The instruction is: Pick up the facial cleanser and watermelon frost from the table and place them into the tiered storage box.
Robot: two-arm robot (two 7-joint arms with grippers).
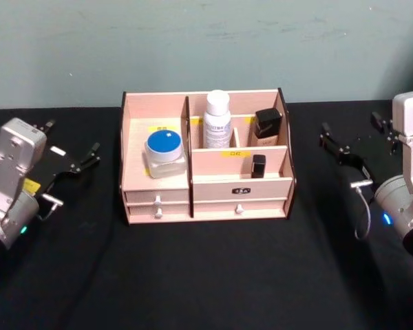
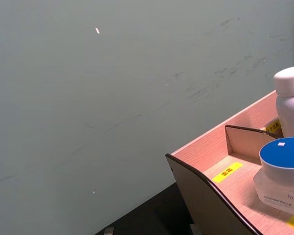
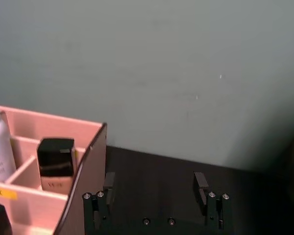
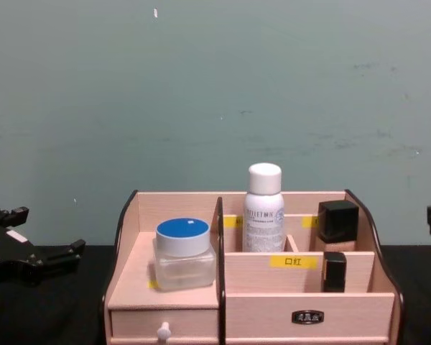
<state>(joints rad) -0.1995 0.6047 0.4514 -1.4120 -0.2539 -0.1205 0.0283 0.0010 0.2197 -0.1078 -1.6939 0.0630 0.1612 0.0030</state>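
Pale wooden stepped storage box [image 1: 206, 199] sat mid black tabletop [image 1: 206, 275]. Squat frosted jar with blue lid [image 1: 164, 154] stood in box's wide left compartment; tall white cylindrical bottle [image 1: 217, 120] upright in back compartment just right of it, beside black-capped cosmetic [image 1: 267, 126]. Left tool [image 1: 72, 159] was left of box, jaws wide, empty. Right tool [image 1: 345, 152] was right of box, jaws wide, empty.

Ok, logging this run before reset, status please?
Left gripper and right gripper open, empty, beside the box. Cleanser upright in rear compartment, jar on left shelf. Nothing in the way.
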